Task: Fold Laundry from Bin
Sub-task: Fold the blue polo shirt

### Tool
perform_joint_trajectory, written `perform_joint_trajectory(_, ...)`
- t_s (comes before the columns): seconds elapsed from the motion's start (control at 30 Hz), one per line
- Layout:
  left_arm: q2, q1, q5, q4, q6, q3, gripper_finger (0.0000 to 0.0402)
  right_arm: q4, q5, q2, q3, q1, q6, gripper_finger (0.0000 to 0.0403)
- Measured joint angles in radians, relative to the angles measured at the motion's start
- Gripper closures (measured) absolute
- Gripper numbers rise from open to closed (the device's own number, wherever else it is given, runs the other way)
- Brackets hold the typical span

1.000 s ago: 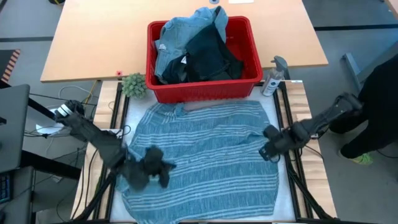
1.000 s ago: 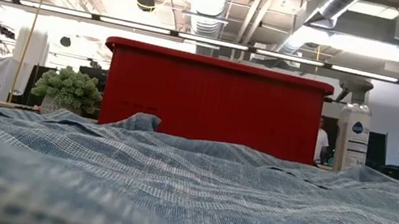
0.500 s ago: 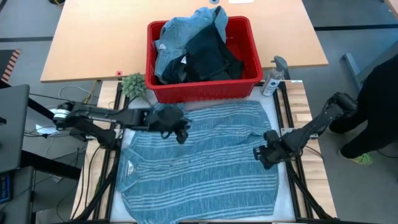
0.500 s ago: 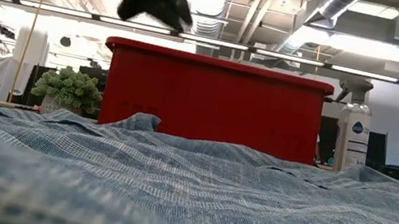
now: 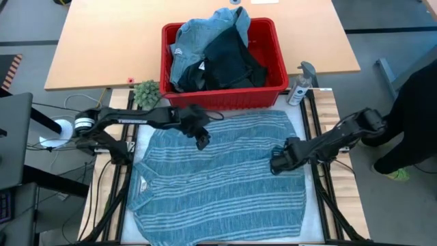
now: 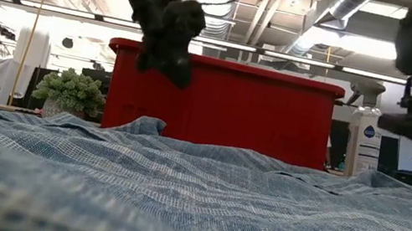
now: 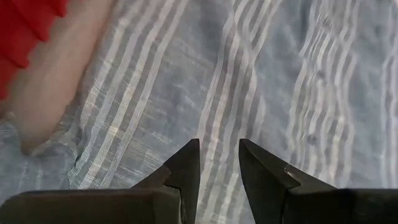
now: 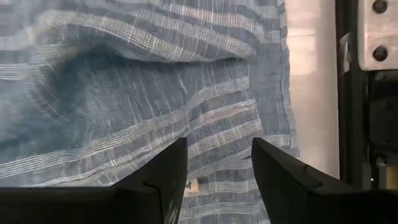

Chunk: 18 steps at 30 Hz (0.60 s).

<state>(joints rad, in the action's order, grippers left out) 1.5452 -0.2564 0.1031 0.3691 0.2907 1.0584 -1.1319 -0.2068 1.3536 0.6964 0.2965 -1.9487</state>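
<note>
The high view alone is showing garments piled in the bin (image 5: pixel 276 61); the striped shirt (image 5: pixel 225 178) is lying beneath the left end effector (image 5: pixel 202 142) and right end effector (image 5: pixel 274 166), both hovering slightly parted, gripping nothing.

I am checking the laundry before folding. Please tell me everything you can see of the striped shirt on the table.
The striped shirt is blue-grey soft woven cloth with thin white stripes. It lies spread open and nearly flat on the table, with gentle wrinkles, in front of the red bin. Its far edge reaches the bin's front wall. The left hand hovers open over its far left part, the right hand open over its right side. Neither grips it.
</note>
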Motion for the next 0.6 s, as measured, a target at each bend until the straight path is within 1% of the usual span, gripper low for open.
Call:
perform_joint_trajectory(0.17,0.065,-0.013,0.036,0.001,-0.046,0.000,0.0302,0.024,0.033,0.057,0.000,-0.044,0.046,0.0200)
perform_joint_trajectory(0.3,0.078,-0.021,0.034,-0.013,-0.070,-0.026,0.0302,0.035,0.067,0.085,0.000,-0.062,0.073,0.0205)
perform_joint_trajectory(0.37,0.078,-0.025,0.015,-0.040,-0.070,-0.067,0.0302,0.051,0.082,0.095,0.000,-0.072,0.094,0.0216)
perform_joint_trajectory(0.47,0.079,-0.041,0.020,-0.080,-0.063,-0.125,0.0302,0.079,0.090,0.113,0.000,-0.075,0.113,0.0241)
perform_joint_trajectory(0.6,0.079,-0.052,0.020,-0.132,-0.049,-0.171,0.0302,0.120,0.104,0.140,0.002,-0.084,0.166,0.0271)
